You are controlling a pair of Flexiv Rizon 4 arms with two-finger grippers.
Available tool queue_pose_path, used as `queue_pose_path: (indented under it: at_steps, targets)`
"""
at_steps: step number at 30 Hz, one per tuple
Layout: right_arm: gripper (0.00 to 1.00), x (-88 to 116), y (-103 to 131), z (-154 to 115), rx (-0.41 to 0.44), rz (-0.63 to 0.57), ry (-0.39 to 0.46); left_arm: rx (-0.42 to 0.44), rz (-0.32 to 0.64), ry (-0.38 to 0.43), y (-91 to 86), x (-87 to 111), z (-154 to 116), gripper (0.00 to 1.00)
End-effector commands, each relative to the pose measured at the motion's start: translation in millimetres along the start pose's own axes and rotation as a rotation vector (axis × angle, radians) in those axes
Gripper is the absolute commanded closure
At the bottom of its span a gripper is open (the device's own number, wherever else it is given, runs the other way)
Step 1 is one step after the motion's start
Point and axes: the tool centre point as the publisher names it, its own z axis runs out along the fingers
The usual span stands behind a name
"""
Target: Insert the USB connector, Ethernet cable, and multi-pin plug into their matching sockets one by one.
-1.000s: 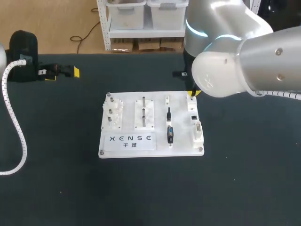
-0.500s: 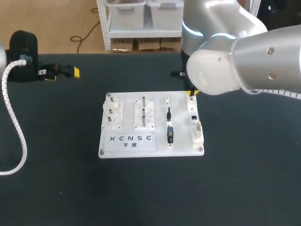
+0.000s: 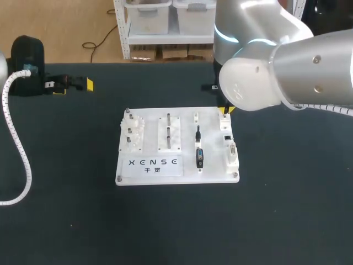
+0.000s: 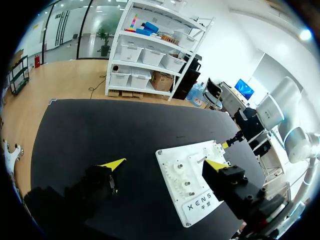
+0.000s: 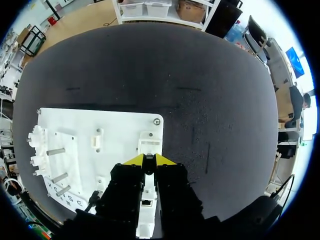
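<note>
Head view. The right arm (image 3: 287, 66) comes in from the right and bends down over the far right corner of the white board (image 3: 185, 118), which lies on the black table (image 3: 66, 193). The right gripper (image 3: 225, 110) points down at the far end of the socket block (image 3: 229, 144) along the board's right edge. Its yellow tips are close together; what they hold is too small to make out here. The left arm lies low at the table's far left. The left gripper (image 3: 74, 85) points toward the middle, well apart from the board. The Ethernet cable (image 3: 198, 132), thin and black, rests in its holder just left of the socket block. The multi-pin plug (image 3: 199, 158), dark and stubby, sits just nearer in the same row.

Left wrist view. The left gripper (image 4: 165, 164) has its fingers spread wide with nothing between them. The board (image 4: 192, 155) lies ahead, by one finger. The right gripper (image 4: 227, 145) stands at the board's far corner.

Right wrist view. The right gripper (image 5: 149, 160) looks straight down on the socket block (image 5: 150, 145). Its tips are pressed nearly together, pinching the USB connector (image 5: 149, 159), a narrow dark piece. It sits directly over the end socket near the corner of the board (image 5: 120, 127).
</note>
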Motion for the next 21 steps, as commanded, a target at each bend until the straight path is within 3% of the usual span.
queue_pose_path:
  at_steps: [1, 21]
  targets:
    - [1.00, 0.4, 0.2, 0.1, -0.001, 0.000, 0.001, 0.000, 0.000, 0.000, 0.0, 0.0, 0.0, 0.00]
    - [1.00, 6.9, -3.3, 3.5, 0.006, 0.022, 0.020, 0.000, 0.000, 0.000, 0.0, 0.0, 0.0, 0.00]
